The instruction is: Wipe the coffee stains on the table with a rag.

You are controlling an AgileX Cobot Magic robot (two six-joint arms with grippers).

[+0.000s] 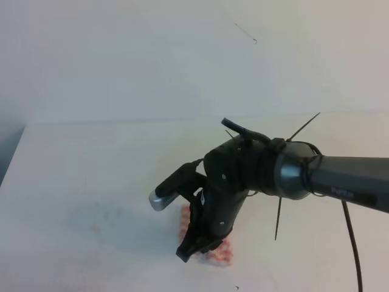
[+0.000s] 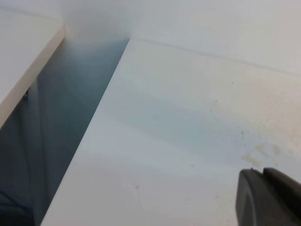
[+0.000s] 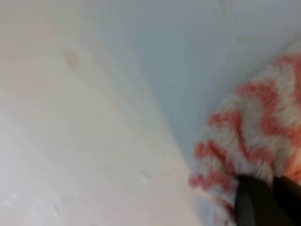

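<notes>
The rag (image 1: 222,253), a soft cloth with red-orange and white zigzag stripes, lies on the white table (image 1: 91,170) near its front edge. My right gripper (image 1: 198,248) reaches across from the right and points down onto the rag, shut on its fabric. In the right wrist view the dark fingertips (image 3: 254,202) pinch the rag (image 3: 244,141) at the lower right. No glossy coffee stains show; the arm and rag hide the table beneath them. My left gripper (image 2: 269,200) appears only in the left wrist view, its fingertips together above the bare table (image 2: 188,141).
A faint tan spot (image 1: 94,229) marks the table left of the rag, seen as a pale blob (image 3: 71,59) in the right wrist view. Yellowish smudges (image 2: 261,153) lie near the left gripper. The table's left edge (image 2: 94,141) drops into a dark gap.
</notes>
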